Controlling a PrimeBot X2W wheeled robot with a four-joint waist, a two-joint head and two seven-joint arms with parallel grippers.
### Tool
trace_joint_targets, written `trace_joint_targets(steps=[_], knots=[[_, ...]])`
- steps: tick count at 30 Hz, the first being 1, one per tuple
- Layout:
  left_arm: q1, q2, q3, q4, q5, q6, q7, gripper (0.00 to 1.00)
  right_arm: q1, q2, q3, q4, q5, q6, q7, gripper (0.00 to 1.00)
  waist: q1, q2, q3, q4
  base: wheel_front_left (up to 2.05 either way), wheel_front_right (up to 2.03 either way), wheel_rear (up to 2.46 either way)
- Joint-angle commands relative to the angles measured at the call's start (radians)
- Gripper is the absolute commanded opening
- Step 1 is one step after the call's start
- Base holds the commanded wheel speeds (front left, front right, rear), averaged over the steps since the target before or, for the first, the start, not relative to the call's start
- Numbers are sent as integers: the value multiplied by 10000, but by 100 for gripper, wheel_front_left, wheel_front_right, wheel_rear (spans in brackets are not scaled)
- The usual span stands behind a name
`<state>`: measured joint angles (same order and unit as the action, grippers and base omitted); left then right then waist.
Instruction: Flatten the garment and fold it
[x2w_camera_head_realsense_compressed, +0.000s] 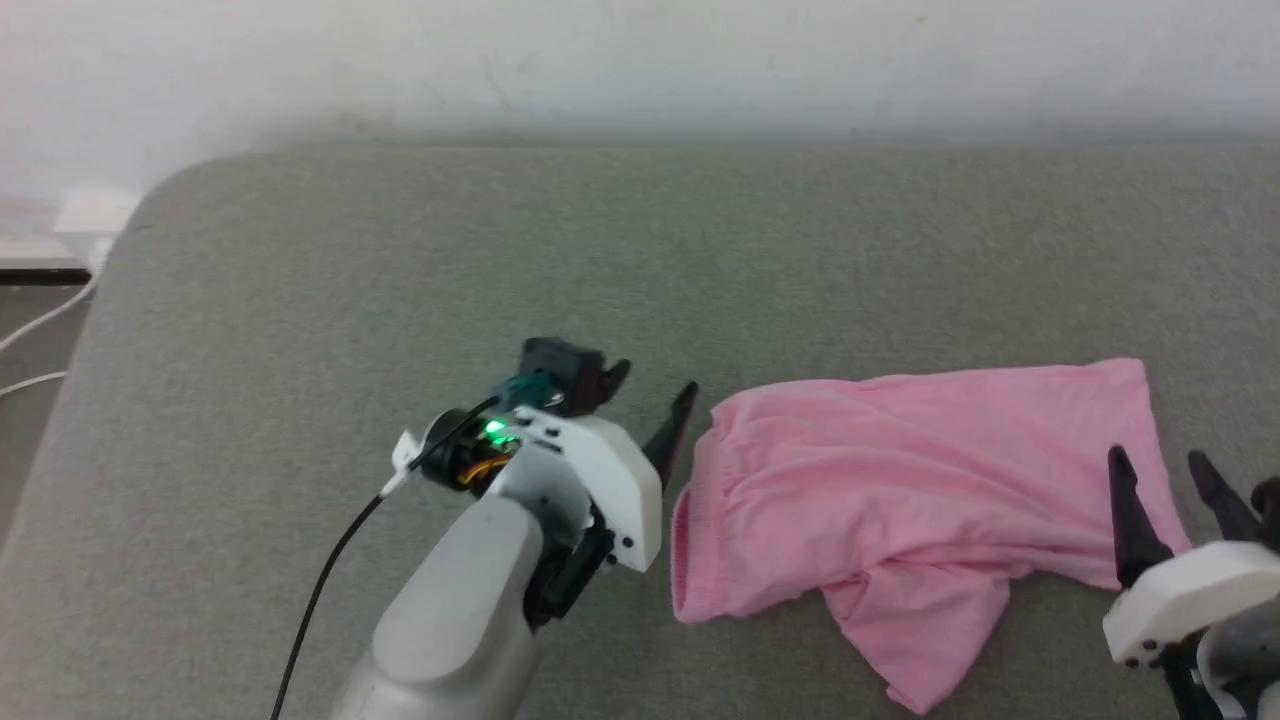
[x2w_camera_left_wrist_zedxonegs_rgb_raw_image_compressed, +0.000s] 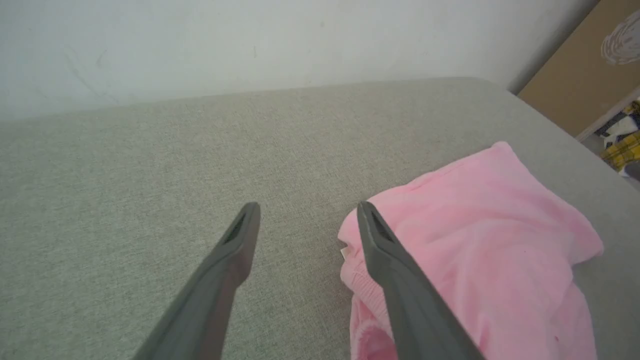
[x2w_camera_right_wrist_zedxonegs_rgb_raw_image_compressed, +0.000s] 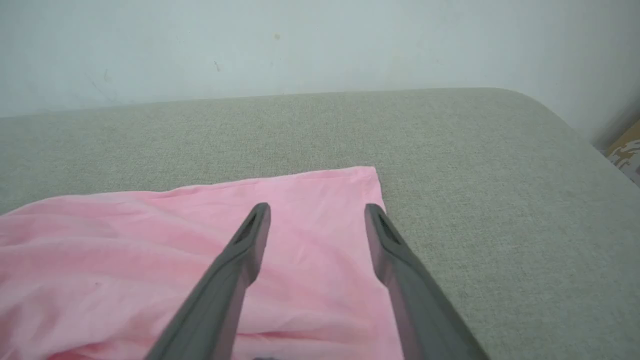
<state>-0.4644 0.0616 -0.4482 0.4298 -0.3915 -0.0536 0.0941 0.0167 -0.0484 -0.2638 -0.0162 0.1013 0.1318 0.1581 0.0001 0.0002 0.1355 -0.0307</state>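
The garment (x2w_camera_head_realsense_compressed: 900, 480) lies rumpled at lower right of the head view on the grey surface (x2w_camera_head_realsense_compressed: 300, 280). The left gripper (x2w_camera_head_realsense_compressed: 652, 385), fingers apart, points just beside its waistband edge. The right gripper (x2w_camera_head_realsense_compressed: 1155, 460), fingers apart, is over its right edge. Open surface spreads across the upper left.

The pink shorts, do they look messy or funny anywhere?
Yes. The shorts lie crumpled on the grey cushion, not flat. On the side nearest the robot, a flap of the cloth is bunched up and sticks out at a slant, and wrinkles run across the middle. Nothing looks torn or spilled.
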Motion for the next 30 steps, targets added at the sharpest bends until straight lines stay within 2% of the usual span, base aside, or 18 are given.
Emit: trace_joint_targets(steps=[1,5,11,18,19,20,21,26,30], knots=[[-390,-8,-240,335,93,-197,453,100,-250,-18,93,-88,124,-11,-181,100,-1,-2,431,-554,0,0,0],[-1220,75,-788,1126,209,-459,1600,100,-483,-18,536,-96,283,-11,-341,100,-1,-2,722,-927,0,0,0],[-2093,209,-1286,2013,635,-455,2707,100,-723,-18,928,-30,485,-11,-422,100,-1,-2,1109,-1285,0,0,0],[-2149,363,-2018,2643,657,-609,4772,100,-879,-18,1192,-24,619,-11,-540,100,-1,-2,1237,-1426,0,0,0],[-2110,402,-2126,2629,627,-634,5045,80,-887,-18,1185,-41,615,-11,-530,100,-1,-2,1237,-1416,0,0,0],[-2077,449,-2255,2570,615,-660,5242,22,-896,-18,1190,-58,585,-11,-510,100,-1,-2,1237,-1401,0,0,0],[-2039,483,-2344,2470,575,-680,5328,0,-910,-18,1198,-73,550,-11,-478,100,-1,-2,1236,-1374,0,0,0],[-1828,620,-2492,1824,465,-636,4839,0,-1135,-18,1120,-183,283,-11,-299,100,-1,-2,1250,-1149,0,0,0],[-1686,814,-2107,1352,654,163,3670,0,-1546,-44,1020,-159,-55,-11,-97,100,-1,-2,1245,-953,0,0,0]])
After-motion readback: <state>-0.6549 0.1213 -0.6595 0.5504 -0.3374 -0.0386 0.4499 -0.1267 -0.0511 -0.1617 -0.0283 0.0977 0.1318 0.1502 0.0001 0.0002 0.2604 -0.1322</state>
